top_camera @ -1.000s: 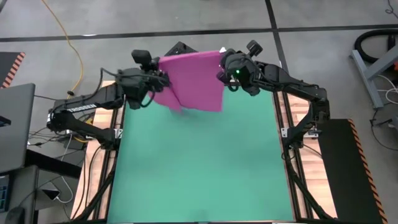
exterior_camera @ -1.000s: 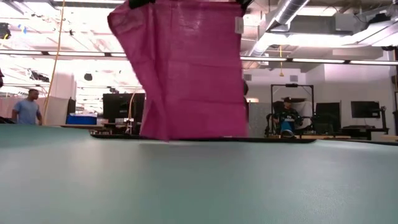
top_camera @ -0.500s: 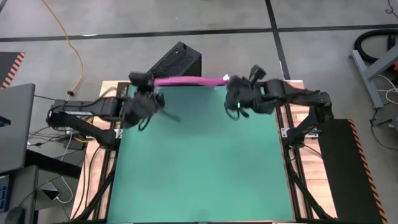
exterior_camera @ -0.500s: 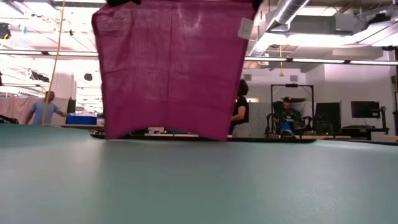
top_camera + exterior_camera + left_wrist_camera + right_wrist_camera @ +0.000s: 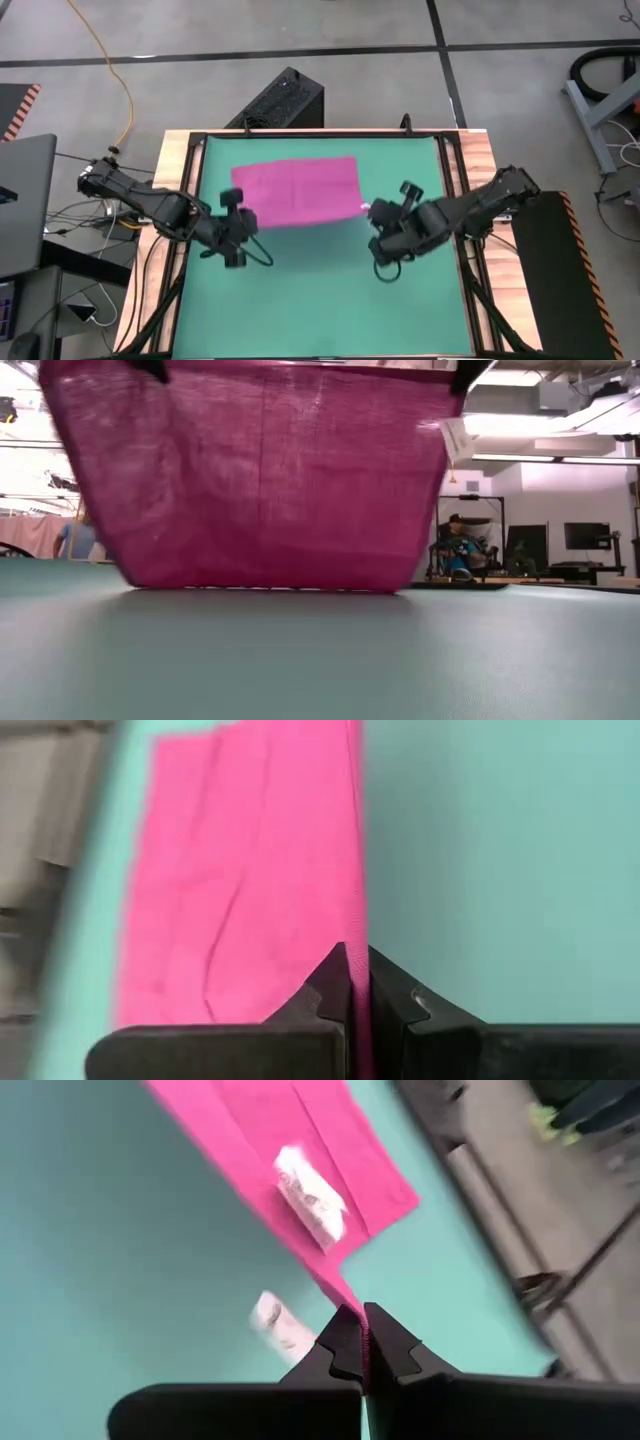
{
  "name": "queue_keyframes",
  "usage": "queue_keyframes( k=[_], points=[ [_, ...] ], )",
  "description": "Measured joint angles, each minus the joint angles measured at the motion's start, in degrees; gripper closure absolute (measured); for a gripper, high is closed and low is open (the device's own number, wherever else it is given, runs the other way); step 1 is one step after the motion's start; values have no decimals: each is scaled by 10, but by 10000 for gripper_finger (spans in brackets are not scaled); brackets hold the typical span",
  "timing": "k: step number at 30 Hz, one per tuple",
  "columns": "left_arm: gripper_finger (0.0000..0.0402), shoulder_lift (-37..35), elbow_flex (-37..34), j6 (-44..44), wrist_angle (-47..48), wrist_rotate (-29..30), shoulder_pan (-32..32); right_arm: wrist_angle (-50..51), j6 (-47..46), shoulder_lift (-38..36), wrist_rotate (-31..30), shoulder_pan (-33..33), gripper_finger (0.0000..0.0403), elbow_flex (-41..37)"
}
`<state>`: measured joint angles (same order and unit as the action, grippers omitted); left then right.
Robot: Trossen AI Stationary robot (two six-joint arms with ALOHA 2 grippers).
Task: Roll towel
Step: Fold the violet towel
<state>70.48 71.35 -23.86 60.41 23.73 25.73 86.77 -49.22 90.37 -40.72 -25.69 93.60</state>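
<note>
Both grippers sit at the near edge of the towel (image 5: 297,190), each pinching one corner. Left gripper (image 5: 238,222) at about 8 o'clock of the cloth, jaws clamped shut on the corner; the left wrist view shows the fabric edge (image 5: 250,900) squeezed between the two fingers (image 5: 325,990). Right gripper (image 5: 382,225) at about 4 o'clock, also clamped on its corner, pink cloth pinched between its fingers (image 5: 345,1342) in the right wrist view.

Two-corner hold keeps the edge taut and wide, likely so the towel lays out flat with no wrinkles before rolling.

The near edge is lifted; in the low view the cloth (image 5: 250,475) hangs like a curtain, bottom edge touching the green mat (image 5: 320,660). White tag (image 5: 456,440) dangles by the right-held corner, also seen in the right wrist view (image 5: 310,1198).

Farther out, the rest of the towel spreads toward 12 o'clock on the mat (image 5: 320,290), inside its far half. Rolling not yet begun, by my read.

Beyond the table, a seated person (image 5: 460,550) is in the room.
</note>
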Motion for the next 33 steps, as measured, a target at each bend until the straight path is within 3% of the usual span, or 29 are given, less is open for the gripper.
queue_keyframes(
  k=[8,18,26,33],
  points=[
    [401,0,-117,-89,-67,-80,43,-20,-73,0,2,-59,395,-36],
    [401,0,-128,-35,-43,62,21,-29,-20,4,-20,28,395,-54],
    [401,0,-128,-17,-44,66,-4,-115,57,5,-12,107,395,-142],
    [401,0,-166,-23,-78,52,-17,-147,62,5,3,147,395,-198]
  ],
)
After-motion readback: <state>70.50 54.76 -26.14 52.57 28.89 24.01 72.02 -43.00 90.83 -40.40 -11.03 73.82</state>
